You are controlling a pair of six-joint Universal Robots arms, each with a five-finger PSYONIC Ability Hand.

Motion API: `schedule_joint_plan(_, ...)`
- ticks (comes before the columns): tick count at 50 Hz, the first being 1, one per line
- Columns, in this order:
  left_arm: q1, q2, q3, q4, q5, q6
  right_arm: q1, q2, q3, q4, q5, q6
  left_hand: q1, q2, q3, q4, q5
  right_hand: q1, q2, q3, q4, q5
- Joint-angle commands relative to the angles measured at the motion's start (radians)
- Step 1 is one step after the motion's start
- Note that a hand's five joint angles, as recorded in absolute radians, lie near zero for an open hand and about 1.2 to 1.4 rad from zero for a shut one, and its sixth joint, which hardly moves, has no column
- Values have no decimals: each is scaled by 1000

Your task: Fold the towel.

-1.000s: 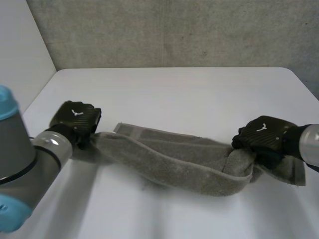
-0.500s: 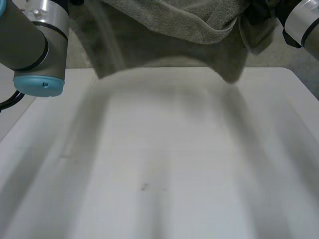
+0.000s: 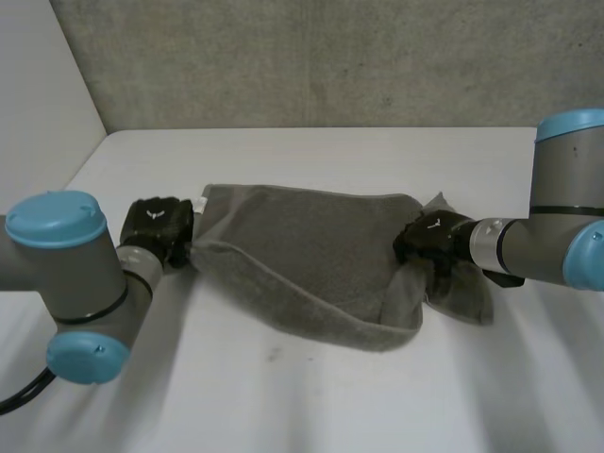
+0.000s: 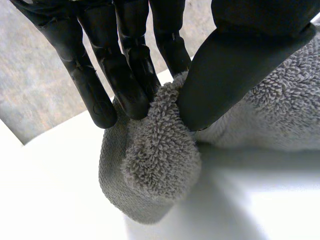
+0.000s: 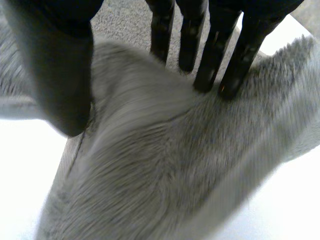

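The grey towel (image 3: 302, 245) lies loosely on the white table (image 3: 311, 406), with one layer folded over another and its near edge sagging in a curve. My left hand (image 3: 156, 225) is at the towel's left end. In the left wrist view my left hand (image 4: 125, 65) pinches a thick bunched corner of the towel (image 4: 160, 165) between fingers and thumb. My right hand (image 3: 429, 236) rests at the towel's right end, where a loose flap trails past it. In the right wrist view my right hand (image 5: 60, 65) has straight fingers, their tips on the towel (image 5: 165, 165), with the thumb held wide apart.
A grey concrete wall (image 3: 330, 57) runs along the table's far edge and a pale wall (image 3: 38, 104) stands at the left. Bare table lies in front of the towel and behind it.
The towel went from a narrow strip, up off the table, and now lies back down, broader. Both hands have moved closer together. The right hand's fingers have straightened and released their grip.
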State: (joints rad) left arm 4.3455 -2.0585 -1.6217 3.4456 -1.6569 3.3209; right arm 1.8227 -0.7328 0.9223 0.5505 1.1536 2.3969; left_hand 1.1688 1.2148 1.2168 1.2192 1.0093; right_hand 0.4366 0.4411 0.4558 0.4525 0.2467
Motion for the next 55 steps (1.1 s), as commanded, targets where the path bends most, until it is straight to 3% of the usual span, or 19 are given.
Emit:
schedule_joint_plan(1, -1, 63, -58, -6, 0, -1, -16, -123, 120, -124, 0, 118, 227, 181, 179, 177, 212, -216, -221, -236, -232, -201)
schedule_joint_plan(7, 2, 110, -96, -2, 3, -1, -20, -308, 372, -271, -6, 214, 227, 181, 179, 177, 212, -196, -201, -215, -212, -181)
schedule_joint_plan(13, 6, 138, -116, 1, 5, -3, -104, -485, 623, -371, -14, 200, 227, 181, 179, 177, 212, -135, -139, -154, -151, -119)
schedule_joint_plan(20, 8, 143, -124, 4, 3, -4, -158, -568, 785, -431, -35, 136, 227, 181, 179, 177, 212, 50, 46, 31, 34, 66)
schedule_joint_plan(28, 8, 139, -130, 7, 3, -4, -203, -570, 889, -481, -78, 87, 227, 181, 179, 177, 212, 4, -1, -16, -12, 19)
schedule_joint_plan(38, 5, 140, -136, 12, 3, -4, -201, -439, 908, -688, -66, 97, 227, 181, 179, 177, 212, 33, 28, 14, 17, 48)
schedule_joint_plan(55, 6, 139, -145, 33, 3, -4, -189, -321, 802, -715, -46, 123, 227, 181, 179, 177, 212, 48, 43, 28, 32, 63)
